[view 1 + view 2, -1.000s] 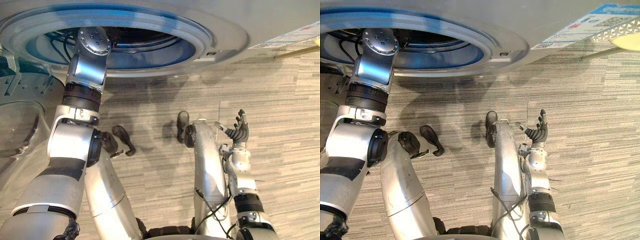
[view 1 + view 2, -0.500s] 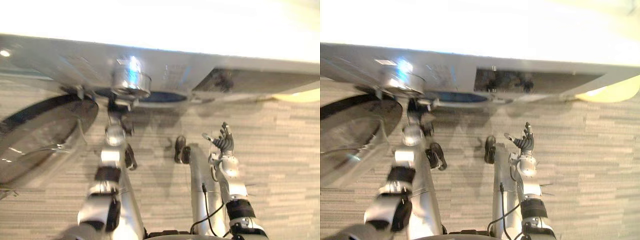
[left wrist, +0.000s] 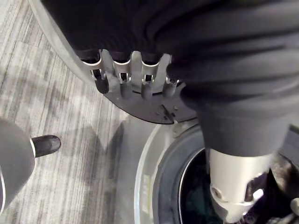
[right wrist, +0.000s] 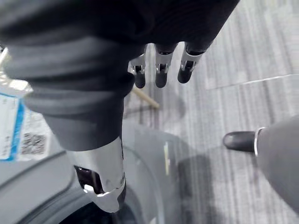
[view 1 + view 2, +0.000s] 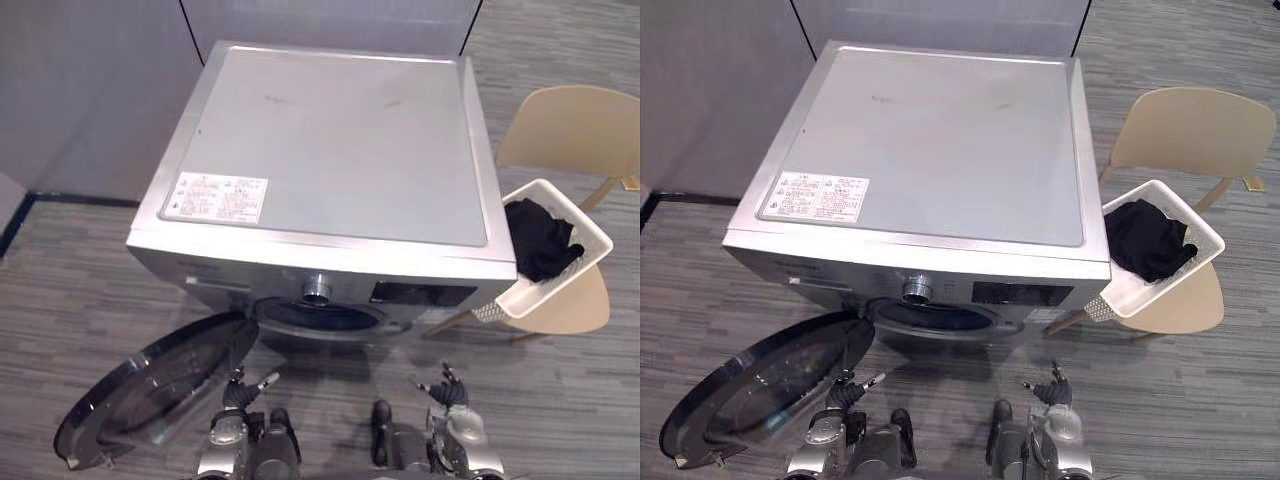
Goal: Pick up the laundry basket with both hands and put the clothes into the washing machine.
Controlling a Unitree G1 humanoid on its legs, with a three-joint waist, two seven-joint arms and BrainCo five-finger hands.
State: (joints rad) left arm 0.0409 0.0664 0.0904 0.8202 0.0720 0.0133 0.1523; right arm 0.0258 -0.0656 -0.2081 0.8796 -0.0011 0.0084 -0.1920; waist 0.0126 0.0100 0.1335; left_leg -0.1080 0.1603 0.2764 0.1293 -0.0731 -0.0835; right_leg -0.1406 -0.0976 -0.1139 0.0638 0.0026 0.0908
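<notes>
- Left robot hand (image 5: 238, 395): hung empty, fingers straight, beside door (image 5: 150, 390).
- Right robot hand (image 5: 447, 390): empty, fingers straight.
- Basket (image 5: 548, 290) with clothes (image 5: 540, 248): sat on chair (image 5: 580, 125) beyond right robot hand.

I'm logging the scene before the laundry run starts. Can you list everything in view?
washing machine: one, silver-grey, centre
door: one, dark glass in a silver ring, swung open to the machine's front left
label: one, white, on the machine's top
laundry basket: one, white, on the chair to the right of the machine
clothes: one heap, black, inside the basket
chair: one, beige, right of the machine
floor: grey striped carpet
wall: grey, behind the machine
left hand: silver, dark tips, open, empty, low by the door
right hand: same colours, open, empty, low before the machine
</notes>
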